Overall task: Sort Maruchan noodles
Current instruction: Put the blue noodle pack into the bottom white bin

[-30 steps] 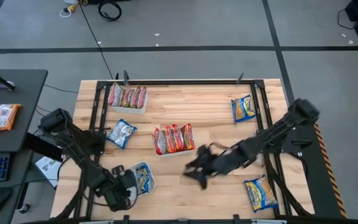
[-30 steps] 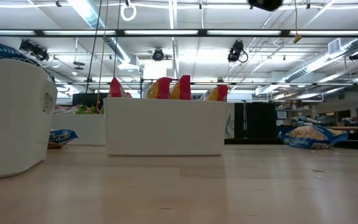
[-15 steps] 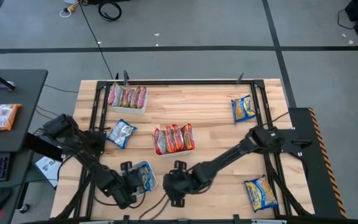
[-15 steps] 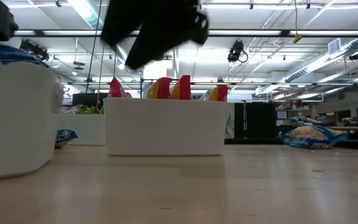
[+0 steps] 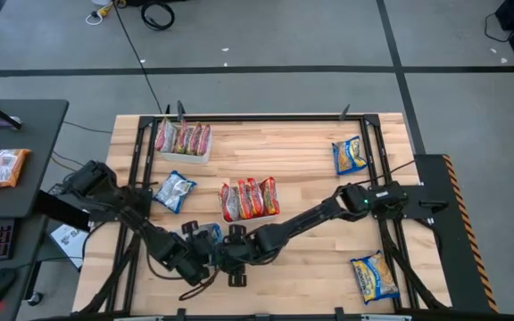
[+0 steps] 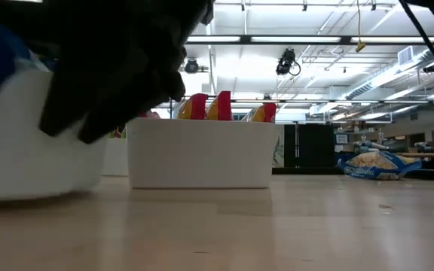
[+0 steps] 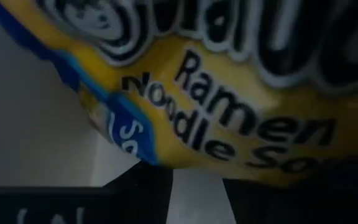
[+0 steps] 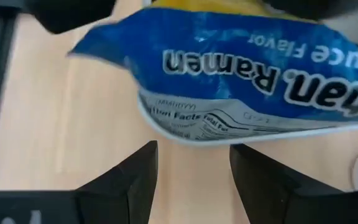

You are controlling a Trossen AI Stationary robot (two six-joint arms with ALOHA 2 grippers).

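The right gripper, fingers spread, has swung across to the blue-and-yellow packet in the white tray.

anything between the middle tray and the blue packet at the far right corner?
No. In the high view the stretch of table from the middle tray to the blue packet is bare wood. The low view shows nothing there either.

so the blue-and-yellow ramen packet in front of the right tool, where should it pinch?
Probably the packet's lower edge, the crimped strip with the printed nutrition panel. In the right wrist view it sits in the white tray, flat face on, just beyond the open right tool. Come straight forward so the fingers straddle that thin edge.
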